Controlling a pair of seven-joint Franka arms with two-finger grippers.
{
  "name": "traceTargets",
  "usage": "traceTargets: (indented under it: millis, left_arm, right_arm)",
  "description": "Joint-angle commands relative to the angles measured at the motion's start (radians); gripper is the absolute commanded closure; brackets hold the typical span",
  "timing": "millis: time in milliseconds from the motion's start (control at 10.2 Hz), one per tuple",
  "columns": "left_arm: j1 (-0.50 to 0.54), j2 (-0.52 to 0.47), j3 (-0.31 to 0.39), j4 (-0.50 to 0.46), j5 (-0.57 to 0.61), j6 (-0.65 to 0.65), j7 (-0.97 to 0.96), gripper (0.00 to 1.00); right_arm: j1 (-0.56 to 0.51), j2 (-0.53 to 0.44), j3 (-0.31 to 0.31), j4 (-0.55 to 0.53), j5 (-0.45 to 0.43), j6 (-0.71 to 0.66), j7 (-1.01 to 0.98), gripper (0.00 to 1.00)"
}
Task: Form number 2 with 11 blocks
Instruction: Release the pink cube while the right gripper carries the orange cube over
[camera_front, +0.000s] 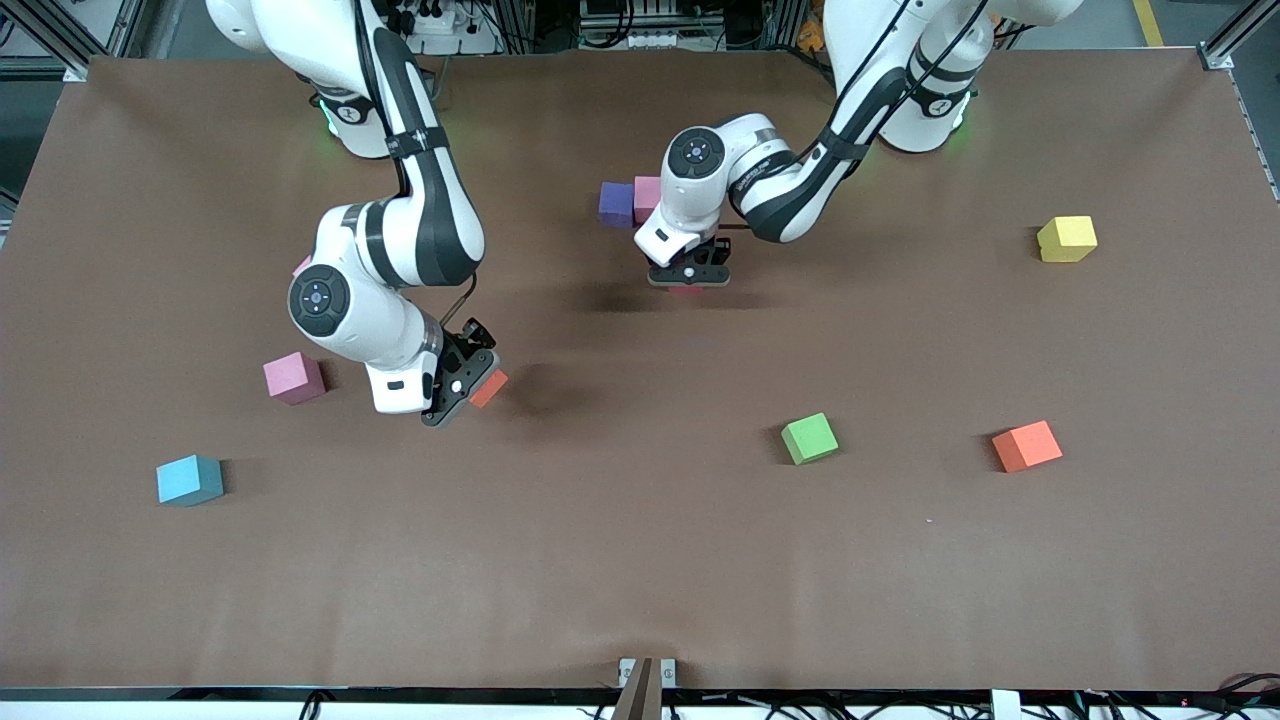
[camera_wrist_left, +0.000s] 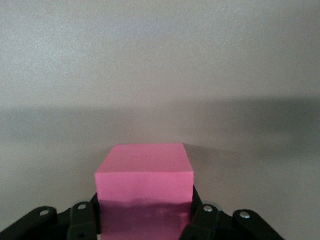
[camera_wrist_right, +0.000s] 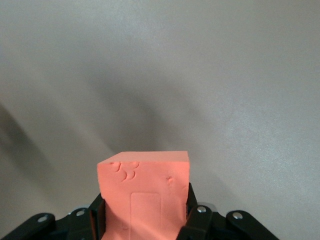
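A purple block (camera_front: 615, 203) and a pink block (camera_front: 646, 198) sit side by side on the table near the left arm's base. My left gripper (camera_front: 688, 275) hangs low over the table just beside that pair, shut on a pink block (camera_wrist_left: 144, 172). That block is almost hidden under the hand in the front view. My right gripper (camera_front: 460, 385) hovers over the table's middle toward the right arm's end, shut on an orange-red block (camera_front: 489, 388), seen dented (camera_wrist_right: 145, 185) in its wrist view. The number 2 is not laid out beyond that pair.
Loose blocks lie around: pink (camera_front: 293, 378) and light blue (camera_front: 189, 480) toward the right arm's end, green (camera_front: 809, 438) and orange (camera_front: 1026, 446) toward the left arm's end. A yellow cube (camera_front: 1066, 239) sits near the left arm's base. A pink sliver (camera_front: 302, 266) peeks from under the right arm.
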Motion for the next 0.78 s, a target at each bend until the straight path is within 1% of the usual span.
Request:
traceTargets:
  millis: [0,98,390,586,683]
  left_arm:
    - [0.003,0.003,-0.005,-0.007,0.027,0.017,-0.004,0.09]
    - [0.005,0.003,-0.004,-0.001,0.028,0.017,0.004,0.00]
    - [0.017,-0.022,-0.005,0.005,0.027,0.017,0.001,0.00]
    - [0.028,-0.084,-0.005,0.002,0.016,0.016,-0.011,0.00]
    - [0.049,-0.124,-0.005,-0.006,0.011,0.014,-0.013,0.00]
  right_arm:
    - [0.014,-0.036,-0.008,-0.028,0.004,0.000,-0.018,0.79]
    - [0.014,-0.037,-0.008,-0.028,0.004,0.000,-0.018,0.79]
    - [0.014,-0.037,-0.008,-0.025,0.004,0.001,-0.015,0.79]
    - [0.018,-0.037,-0.008,-0.025,0.004,0.001,-0.015,0.79]
    - [0.019,-0.036,-0.006,-0.025,0.004,0.003,-0.015,0.79]
